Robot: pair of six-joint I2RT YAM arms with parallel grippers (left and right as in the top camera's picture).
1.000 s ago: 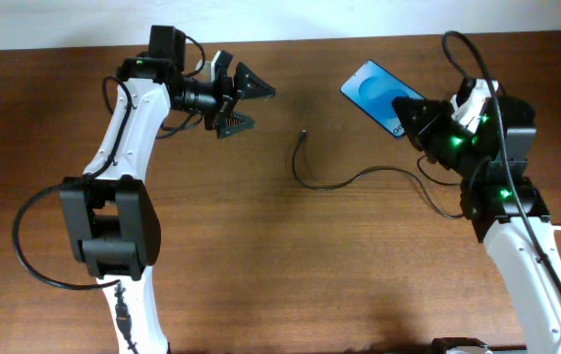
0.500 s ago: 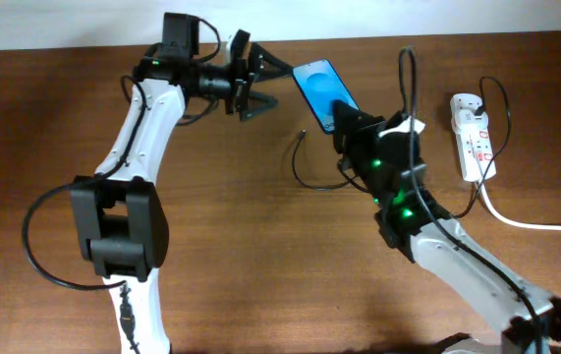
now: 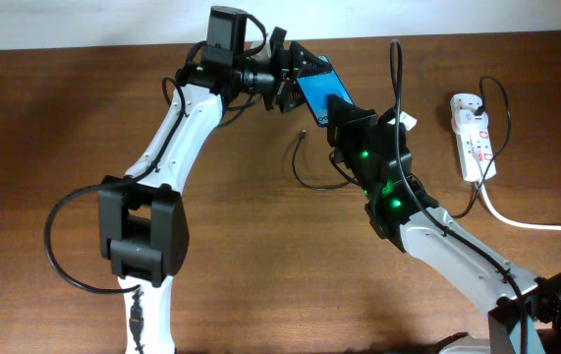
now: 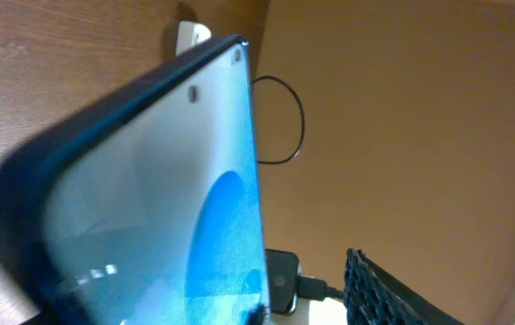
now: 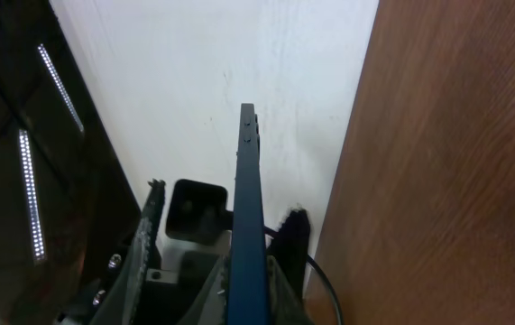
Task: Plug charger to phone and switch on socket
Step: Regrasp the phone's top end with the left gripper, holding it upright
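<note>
The phone (image 3: 312, 81), blue screen up, is held off the table at the back centre. My right gripper (image 3: 345, 118) is shut on its near end; in the right wrist view the phone (image 5: 248, 199) stands edge-on between my jaws (image 5: 248, 302). My left gripper (image 3: 296, 71) is open, with a finger on each side of the phone's far end. In the left wrist view the phone (image 4: 149, 208) fills the left and one finger (image 4: 379, 293) shows at the lower right. The charger (image 3: 309, 182) lies on the table, plug tip (image 3: 304, 135) below the phone. The socket (image 3: 475, 133) lies at the right.
A thick white cord (image 3: 535, 224) runs from the socket to the right edge. A thin black cable (image 3: 493, 90) loops above the socket. The white wall (image 3: 64, 20) borders the table's back edge. My left arm (image 3: 177, 138) spans the table's left half.
My left gripper has moved right until its open fingers flank the phone's far end. My right arm brought the phone from the right side to the back centre, uncovering the socket.
</note>
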